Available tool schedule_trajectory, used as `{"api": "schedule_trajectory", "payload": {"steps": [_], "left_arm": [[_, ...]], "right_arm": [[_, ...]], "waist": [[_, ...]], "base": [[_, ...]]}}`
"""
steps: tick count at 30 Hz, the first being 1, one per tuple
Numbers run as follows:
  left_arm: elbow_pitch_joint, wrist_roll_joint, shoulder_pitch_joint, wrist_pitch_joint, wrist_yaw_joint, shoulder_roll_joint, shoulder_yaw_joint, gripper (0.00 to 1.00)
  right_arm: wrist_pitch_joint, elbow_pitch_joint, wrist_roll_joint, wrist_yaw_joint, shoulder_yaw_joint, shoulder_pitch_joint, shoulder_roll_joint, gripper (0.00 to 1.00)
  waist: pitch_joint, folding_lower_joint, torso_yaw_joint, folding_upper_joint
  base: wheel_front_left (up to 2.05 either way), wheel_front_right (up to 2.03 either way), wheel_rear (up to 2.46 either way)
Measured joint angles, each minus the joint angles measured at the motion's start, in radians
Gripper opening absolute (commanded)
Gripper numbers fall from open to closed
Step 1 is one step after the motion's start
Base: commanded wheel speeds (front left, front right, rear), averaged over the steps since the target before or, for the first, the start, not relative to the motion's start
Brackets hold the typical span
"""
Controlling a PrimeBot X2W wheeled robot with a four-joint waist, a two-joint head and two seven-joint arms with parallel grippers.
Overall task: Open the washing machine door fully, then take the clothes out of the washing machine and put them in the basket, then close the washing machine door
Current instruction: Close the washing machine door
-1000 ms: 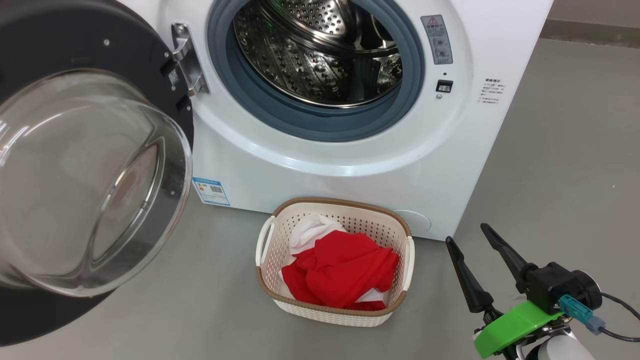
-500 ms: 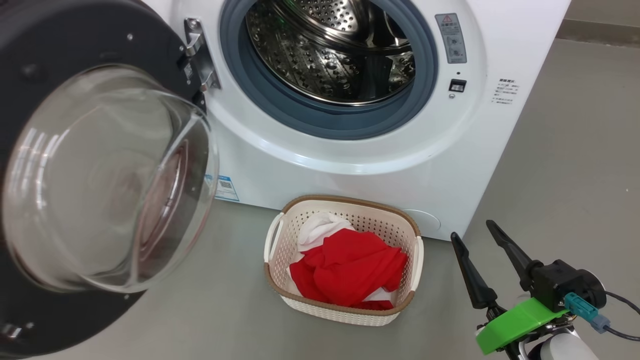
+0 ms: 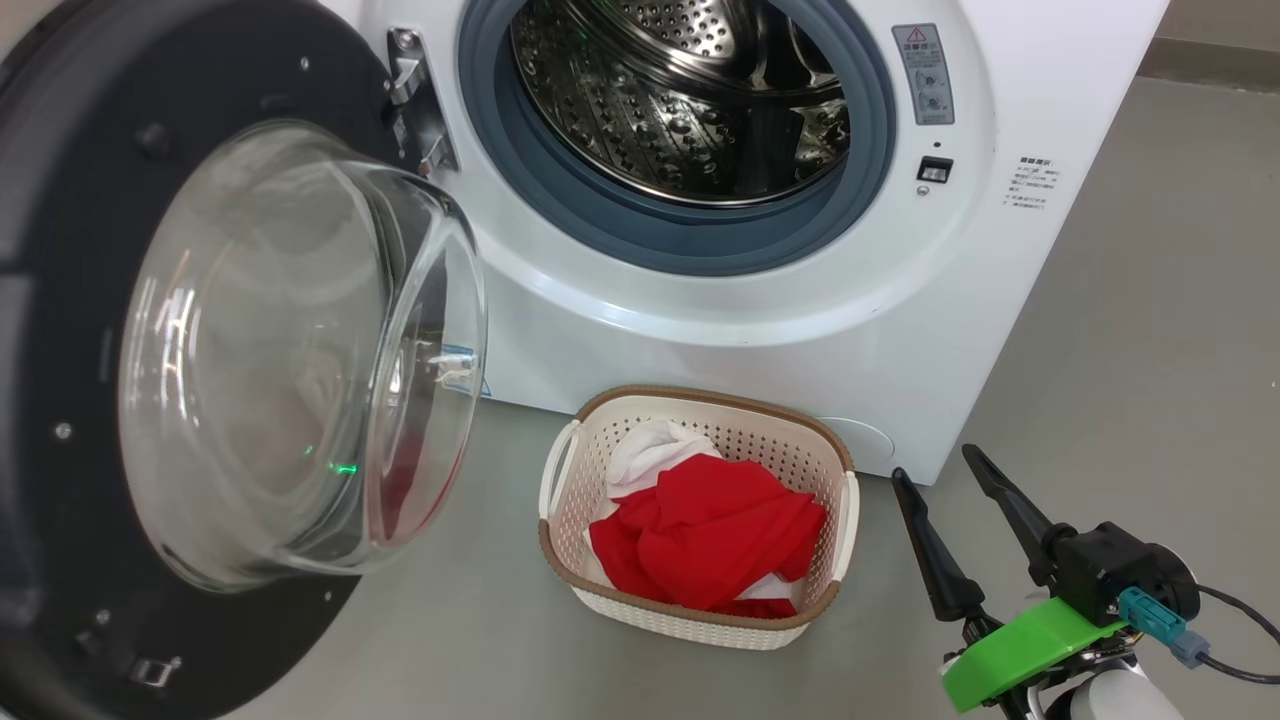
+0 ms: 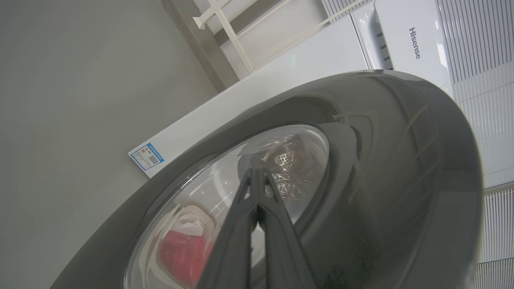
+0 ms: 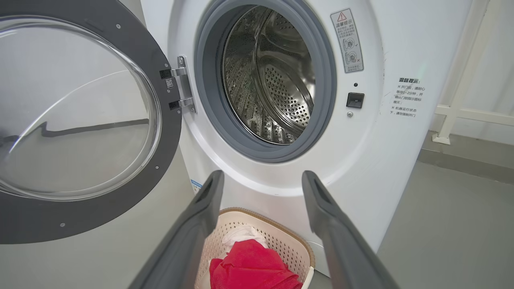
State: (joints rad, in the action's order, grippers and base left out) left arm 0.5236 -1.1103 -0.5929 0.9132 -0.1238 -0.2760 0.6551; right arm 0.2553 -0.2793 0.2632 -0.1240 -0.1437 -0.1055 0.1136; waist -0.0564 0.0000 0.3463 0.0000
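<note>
Close before the washing machine door [image 4: 401, 180], left gripper [image 4: 257, 171] pinched together, right gripper [image 3: 932, 463] spread apart right of the basket [image 3: 700, 392]

Head and right wrist share the basket [image 3: 762, 446]; left wrist hugs the door [image 4: 401, 160].

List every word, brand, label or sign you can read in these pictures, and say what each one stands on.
"Hisense": white panel beyond the washing machine door.
Grey warning sticker with red triangle, beside the drum: print too small.
Chinese notice on the front of the washing machine: too small.
Blue label, its bottom corner: too blurred.
</note>
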Motion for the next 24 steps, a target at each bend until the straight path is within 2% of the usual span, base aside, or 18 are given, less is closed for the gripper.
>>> {"api": "schedule_trajectory", "payload": {"steps": [9, 24], "left_arm": [[-0.158, -0.085, 0.067, 0.062, 0.000, 0.095, -0.009, 0.00], [-0.388, -0.091, 0.177, 0.100, 0.014, 0.218, -0.108, 0.00]], "right_arm": [[0.000, -0.004, 0.000, 0.000, -0.001, 0.000, -0.005, 1.00], [0.000, -0.005, 0.021, 0.000, 0.000, -0.002, -0.014, 1.00]], "waist": [[-0.008, -0.0001, -0.013, 0.0000], [-0.013, -0.0001, -0.044, 0.0000]], "base": [[0.00, 0.00, 0.00], [0.00, 0.00, 0.00]]}}
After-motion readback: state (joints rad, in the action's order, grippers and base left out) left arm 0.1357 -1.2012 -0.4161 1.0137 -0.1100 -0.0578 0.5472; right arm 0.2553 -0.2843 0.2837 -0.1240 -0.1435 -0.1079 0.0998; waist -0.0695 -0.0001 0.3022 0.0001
